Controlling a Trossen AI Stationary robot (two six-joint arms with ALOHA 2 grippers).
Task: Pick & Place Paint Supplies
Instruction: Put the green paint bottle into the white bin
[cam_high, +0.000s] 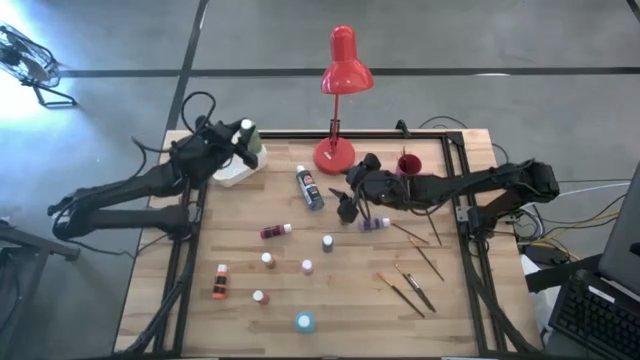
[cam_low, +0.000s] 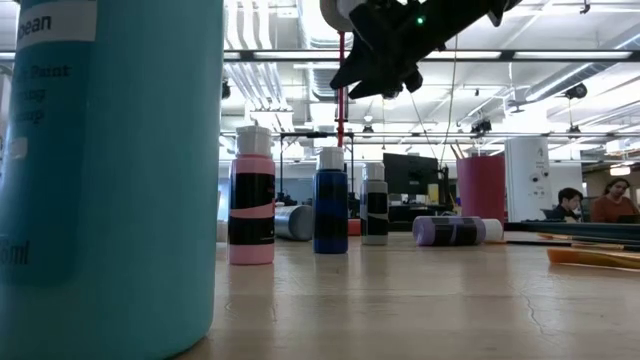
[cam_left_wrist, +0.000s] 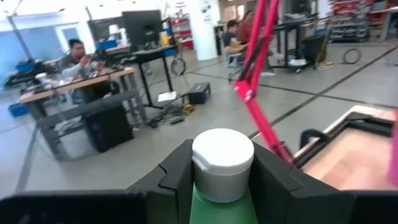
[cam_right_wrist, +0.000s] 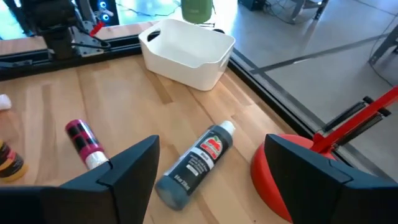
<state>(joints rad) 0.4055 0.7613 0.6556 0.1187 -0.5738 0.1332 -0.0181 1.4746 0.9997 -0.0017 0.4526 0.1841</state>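
Green bottle (cam_left_wrist: 221, 199), white-capped, sits pinched upright between the left gripper's (cam_high: 243, 143) fingers, directly over the white bin (cam_high: 232, 168) at the table's 10 o'clock, so the drop is probably straight down. Right gripper (cam_high: 348, 207) hovers near centre with fingers spread and empty; the blue bottle (cam_right_wrist: 198, 163) lies on its side just ahead of it, long axis running roughly 11 to 5 o'clock, cap toward the lamp (cam_high: 335, 155)

overhead looks straight down; low sits at tabletop level; both share the red lamp (cam_high: 341, 75).
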